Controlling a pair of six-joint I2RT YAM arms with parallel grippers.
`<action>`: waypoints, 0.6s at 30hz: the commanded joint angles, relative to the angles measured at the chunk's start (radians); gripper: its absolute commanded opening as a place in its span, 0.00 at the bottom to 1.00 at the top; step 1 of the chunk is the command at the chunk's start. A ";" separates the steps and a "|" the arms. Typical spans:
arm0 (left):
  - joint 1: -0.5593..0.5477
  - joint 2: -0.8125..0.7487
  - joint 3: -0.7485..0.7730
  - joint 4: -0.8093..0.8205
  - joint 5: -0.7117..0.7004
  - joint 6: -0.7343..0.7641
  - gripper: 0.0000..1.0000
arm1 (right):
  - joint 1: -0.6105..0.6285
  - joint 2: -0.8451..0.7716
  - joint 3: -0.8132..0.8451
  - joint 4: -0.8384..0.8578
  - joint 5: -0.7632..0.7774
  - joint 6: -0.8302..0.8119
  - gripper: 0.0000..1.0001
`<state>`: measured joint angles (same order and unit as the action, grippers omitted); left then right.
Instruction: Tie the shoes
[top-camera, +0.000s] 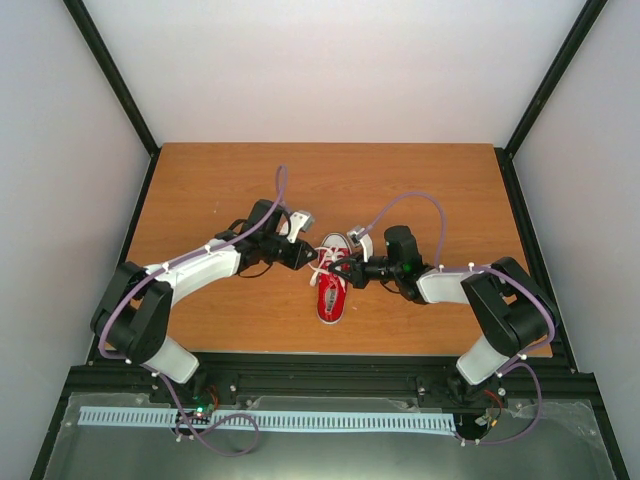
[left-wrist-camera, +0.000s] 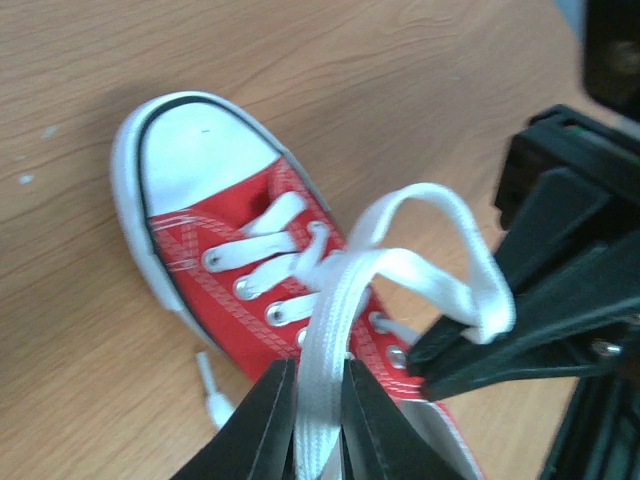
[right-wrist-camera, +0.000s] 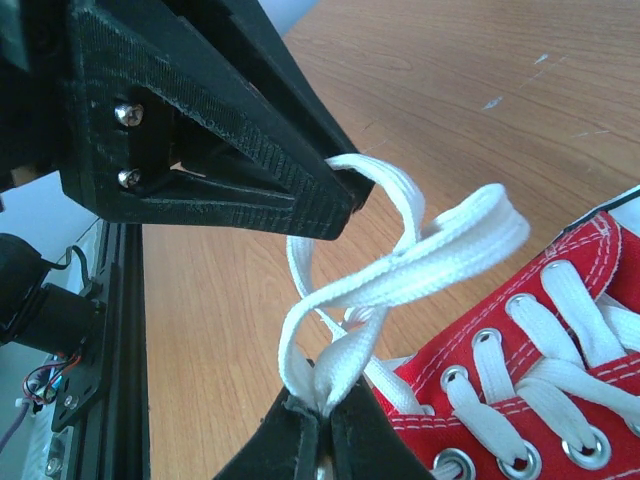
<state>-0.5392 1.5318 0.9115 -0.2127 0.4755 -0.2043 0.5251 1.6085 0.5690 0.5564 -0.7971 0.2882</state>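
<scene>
The small red sneaker (top-camera: 331, 296) with a white toe cap lies mid-table, toe pointing away from the arm bases. My left gripper (top-camera: 308, 258) reaches it from the left and my right gripper (top-camera: 346, 268) from the right, tips close together over the laces. In the left wrist view, my left gripper (left-wrist-camera: 320, 375) is slightly open around a white lace loop (left-wrist-camera: 330, 300) above the shoe (left-wrist-camera: 230, 260). In the right wrist view, my right gripper (right-wrist-camera: 322, 410) is shut on another white lace loop (right-wrist-camera: 420, 265) that crosses the first beside the shoe (right-wrist-camera: 540, 390). The loops are lifted and intertwined.
A loose lace end with its tip (left-wrist-camera: 211, 392) lies on the wooden table (top-camera: 430, 180) left of the shoe. Black frame rails (top-camera: 520, 190) border the table; white walls stand around it.
</scene>
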 joint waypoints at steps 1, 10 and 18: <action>0.004 -0.025 0.002 -0.020 -0.108 0.016 0.20 | 0.002 -0.012 0.007 0.014 -0.008 -0.013 0.03; -0.022 -0.236 -0.104 0.132 -0.049 0.009 0.43 | 0.002 -0.006 0.012 0.009 -0.010 -0.011 0.03; -0.094 -0.127 -0.038 0.093 -0.048 0.008 0.37 | 0.003 0.013 0.017 0.023 -0.016 0.000 0.03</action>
<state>-0.6086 1.3331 0.8200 -0.1162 0.4305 -0.2028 0.5251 1.6089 0.5694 0.5564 -0.8005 0.2890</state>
